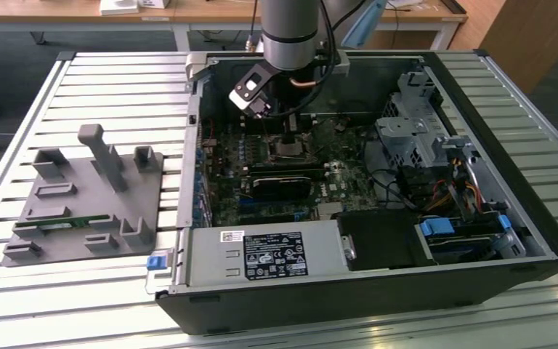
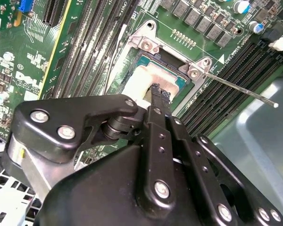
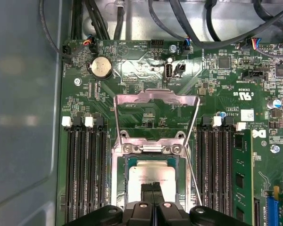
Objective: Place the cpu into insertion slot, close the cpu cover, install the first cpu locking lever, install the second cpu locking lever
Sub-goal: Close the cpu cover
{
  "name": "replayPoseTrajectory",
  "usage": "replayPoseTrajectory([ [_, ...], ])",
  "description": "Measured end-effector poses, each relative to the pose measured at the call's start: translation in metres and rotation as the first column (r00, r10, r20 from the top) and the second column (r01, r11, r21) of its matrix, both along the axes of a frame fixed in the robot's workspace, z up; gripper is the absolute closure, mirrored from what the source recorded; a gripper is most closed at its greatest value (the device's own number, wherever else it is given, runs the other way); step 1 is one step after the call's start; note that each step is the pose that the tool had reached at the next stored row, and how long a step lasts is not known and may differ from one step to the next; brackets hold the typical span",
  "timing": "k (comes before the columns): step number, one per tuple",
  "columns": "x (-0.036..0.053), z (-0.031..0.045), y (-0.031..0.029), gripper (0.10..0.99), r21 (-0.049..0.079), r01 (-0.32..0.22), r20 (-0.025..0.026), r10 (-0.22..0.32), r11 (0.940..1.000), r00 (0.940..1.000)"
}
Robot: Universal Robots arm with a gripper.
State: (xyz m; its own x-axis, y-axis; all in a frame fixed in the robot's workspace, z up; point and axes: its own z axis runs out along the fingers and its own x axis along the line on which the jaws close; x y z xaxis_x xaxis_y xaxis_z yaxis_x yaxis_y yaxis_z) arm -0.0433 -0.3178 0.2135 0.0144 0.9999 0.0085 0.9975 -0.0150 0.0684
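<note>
The cpu (image 3: pixel 153 175) is showing a silvery-grey top inside the silver-framed insertion slot (image 3: pixel 118 179). The silvery cpu cover (image 3: pixel 155 100) is gleaming against the green motherboard (image 3: pixel 132 89) speckled with white print, and the black memory slots (image 3: pixel 85 174) are wearing white latches. The gripper (image 2: pixel 159 92) is looking matte black with silver screws, and in the exterior view a plain grey fixture block (image 1: pixel 85 196) is standing at nine o'clock from the black computer case (image 1: pixel 376 305) on a white-slatted table (image 1: pixel 114 73).
</note>
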Motion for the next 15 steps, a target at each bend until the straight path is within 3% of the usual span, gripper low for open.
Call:
replayPoseTrajectory([
  [15, 0.0, 0.0083, 0.0, 0.98, 0.002, 0.004, -0.0003, -0.004, 1.0, 1.0],
])
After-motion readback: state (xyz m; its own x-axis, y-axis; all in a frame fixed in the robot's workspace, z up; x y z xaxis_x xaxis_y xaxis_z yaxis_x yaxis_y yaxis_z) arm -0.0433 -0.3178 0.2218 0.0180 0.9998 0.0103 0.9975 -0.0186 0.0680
